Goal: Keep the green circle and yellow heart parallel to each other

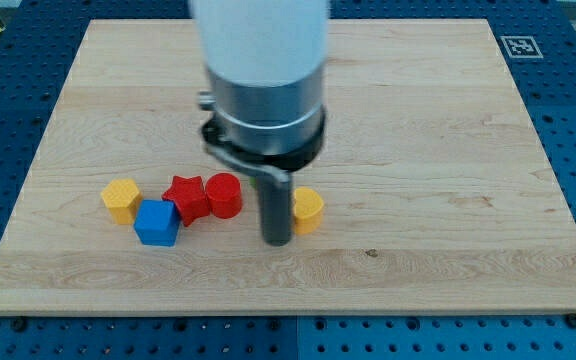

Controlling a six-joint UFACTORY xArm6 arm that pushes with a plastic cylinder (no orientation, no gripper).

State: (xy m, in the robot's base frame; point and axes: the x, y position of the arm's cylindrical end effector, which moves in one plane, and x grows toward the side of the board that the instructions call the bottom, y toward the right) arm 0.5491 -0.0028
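The yellow heart (309, 210) lies on the wooden board (438, 150), just below the middle. My tip (277, 241) stands right against the heart's left side, touching it or nearly so. The rod hangs from the white and grey arm (263, 80) that covers the board's upper middle. Only a small edge of the green circle shows in the view, just left of the rod; the rest is hidden behind the arm.
To the left of my tip lie a red cylinder (224, 195), a red star (185, 198), a blue cube (157, 222) and a yellow hexagon block (121, 200), close together. A marker tag (518, 46) sits off the board's top right corner.
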